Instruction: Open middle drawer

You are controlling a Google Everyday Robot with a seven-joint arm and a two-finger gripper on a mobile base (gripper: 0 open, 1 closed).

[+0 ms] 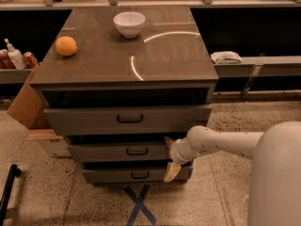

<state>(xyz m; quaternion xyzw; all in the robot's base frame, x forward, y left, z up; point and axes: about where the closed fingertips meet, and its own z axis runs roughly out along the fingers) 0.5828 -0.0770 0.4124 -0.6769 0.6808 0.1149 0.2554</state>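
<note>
Middle drawer sits lower centre of frame, 2nd of 3 stacked fronts, long axis running left-right, front facing the camera, black bar handle at its centre. Gripper at the drawer's right end, lower centre-right, arm entering from the right. Orange and white bowl on cabinet top.
</note>
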